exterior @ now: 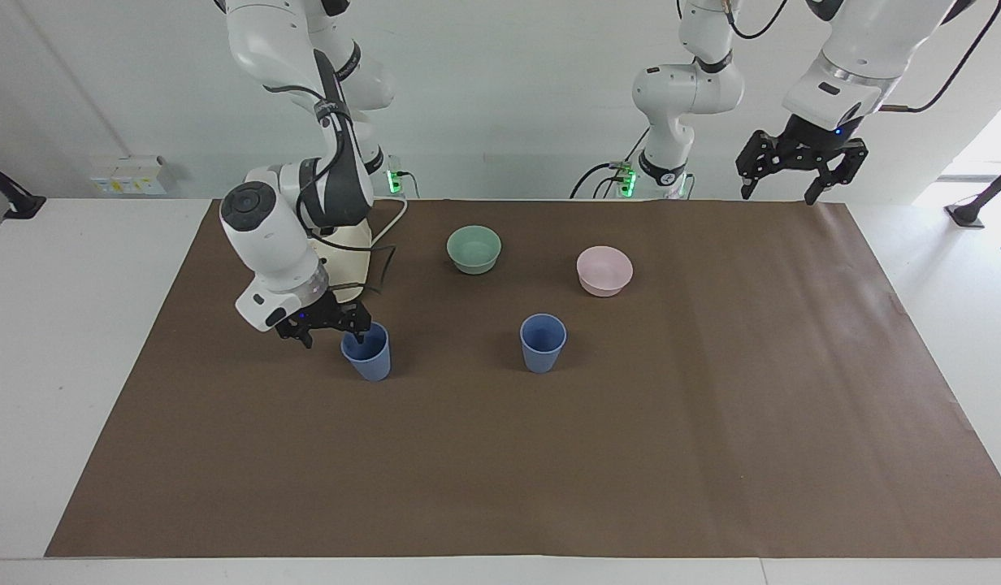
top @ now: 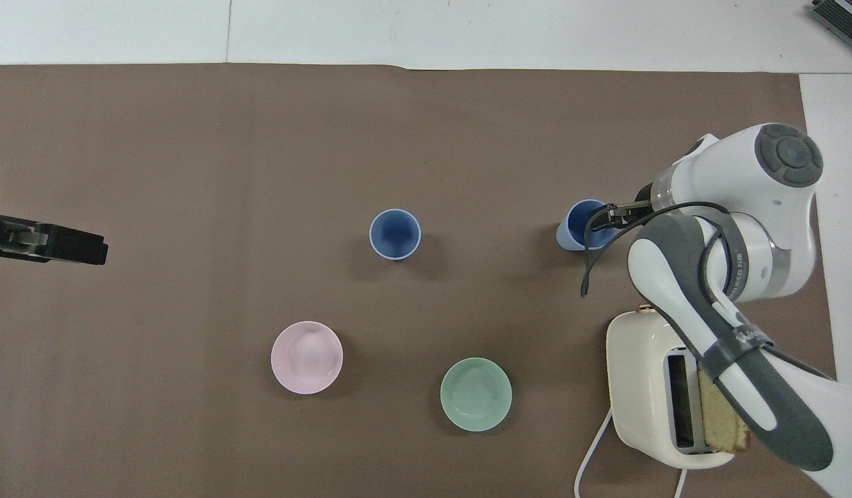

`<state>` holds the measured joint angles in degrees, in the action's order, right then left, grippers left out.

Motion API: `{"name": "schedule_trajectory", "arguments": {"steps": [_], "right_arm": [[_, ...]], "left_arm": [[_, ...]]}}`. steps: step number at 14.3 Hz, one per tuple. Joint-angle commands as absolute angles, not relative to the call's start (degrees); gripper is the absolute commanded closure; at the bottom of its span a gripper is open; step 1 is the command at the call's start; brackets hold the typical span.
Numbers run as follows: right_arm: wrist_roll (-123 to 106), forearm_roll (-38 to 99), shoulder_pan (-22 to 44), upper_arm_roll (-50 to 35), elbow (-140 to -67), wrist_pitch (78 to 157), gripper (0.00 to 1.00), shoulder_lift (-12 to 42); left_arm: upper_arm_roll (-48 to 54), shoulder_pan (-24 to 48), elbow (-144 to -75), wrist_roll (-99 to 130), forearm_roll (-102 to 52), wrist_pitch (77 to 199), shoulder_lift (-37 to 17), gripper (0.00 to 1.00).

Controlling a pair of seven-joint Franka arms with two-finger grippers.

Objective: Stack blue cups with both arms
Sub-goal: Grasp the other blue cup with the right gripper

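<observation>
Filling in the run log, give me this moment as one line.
right gripper: at rim of blue cup by toaster | left gripper: raised, open, waiting | second blue cup: upright, untouched | stack: not started

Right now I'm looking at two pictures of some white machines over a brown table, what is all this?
These are two robot arms with two-finger claws. One picture faces them from across the table; the other looks down from above them. On the brown mat stand two blue cups, a mint-green bowl, a pink bowl and a cream toaster with bread in a slot. The right gripper is at the rim of one blue cup. The other blue cup stands alone. The left gripper waits, open, high in the air. Nothing is lifted yet.
</observation>
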<state>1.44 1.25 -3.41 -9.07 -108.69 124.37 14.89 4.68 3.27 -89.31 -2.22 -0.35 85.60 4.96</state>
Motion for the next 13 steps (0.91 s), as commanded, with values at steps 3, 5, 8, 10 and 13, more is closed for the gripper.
{"name": "schedule_trajectory", "arguments": {"steps": [3,5,8,10,13], "right_arm": [[-1.7,2.5,-3.1,-9.2,-109.4,127.7,0.70,16.6],[-1.4,2.5,-2.9,-9.2,-109.4,128.6,1.00,16.9],[-1.4,2.4,-2.9,-9.2,-108.6,128.5,1.00,17.2],[-0.9,2.4,-2.7,-9.5,-106.8,128.2,1.00,17.8],[3.1,2.5,-1.3,-9.7,-103.3,125.1,1.00,17.3]], "left_arm": [[4.7,2.8,-87.9,-3.0,1.1,83.6,5.3,0.00],[4.7,2.8,-87.8,-2.9,0.8,83.7,5.3,0.00],[4.4,2.8,-88.2,-3.2,0.4,83.7,5.4,0.00],[4.0,2.7,-88.4,-3.3,0.3,83.8,5.4,0.00],[3.7,1.5,-88.9,-5.5,-1.0,84.0,5.5,0.00]]}}
